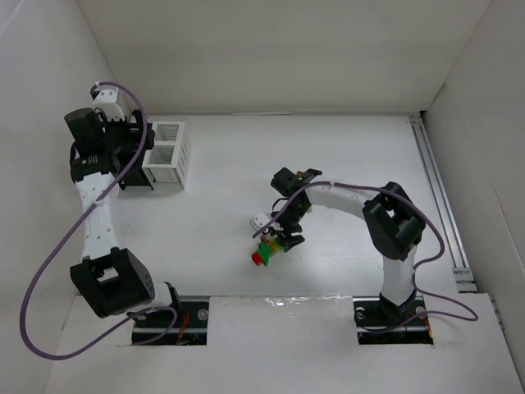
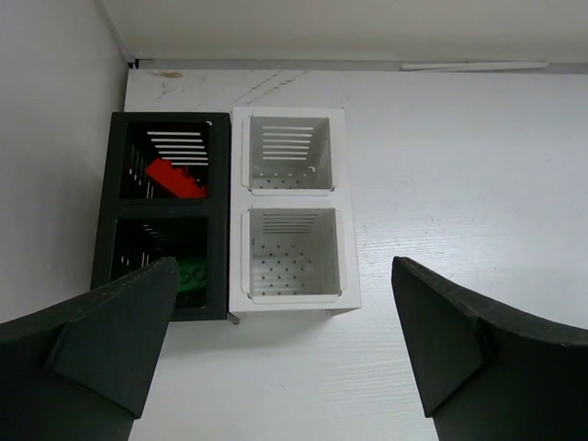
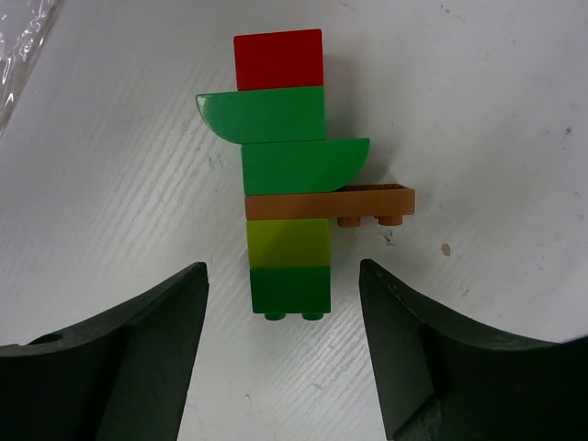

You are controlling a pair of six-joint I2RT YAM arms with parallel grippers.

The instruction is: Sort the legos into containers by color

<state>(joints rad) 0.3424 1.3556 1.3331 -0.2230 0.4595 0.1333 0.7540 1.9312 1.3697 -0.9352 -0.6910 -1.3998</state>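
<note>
A joined stack of legos (image 3: 285,175) lies flat on the table: red (image 3: 278,60) at the far end, then two green, an orange plate (image 3: 367,200), yellow-green, and dark green (image 3: 289,289) nearest. My right gripper (image 3: 281,280) is open, low over the stack, with its fingertips either side of the dark green end and not touching it. In the top view the stack (image 1: 266,249) lies just in front of the right gripper (image 1: 280,233). My left gripper (image 2: 285,354) is open and empty above the containers. The black bin (image 2: 220,216) holds a red lego (image 2: 175,179) and a green lego (image 2: 193,274). The white bin (image 2: 349,220) holds nothing.
The bins (image 1: 168,153) stand at the far left, close to the left wall. A small white piece is part of the right gripper. Crinkled clear plastic (image 3: 23,32) shows at the edge of the right wrist view. A metal rail (image 1: 443,197) runs along the right side.
</note>
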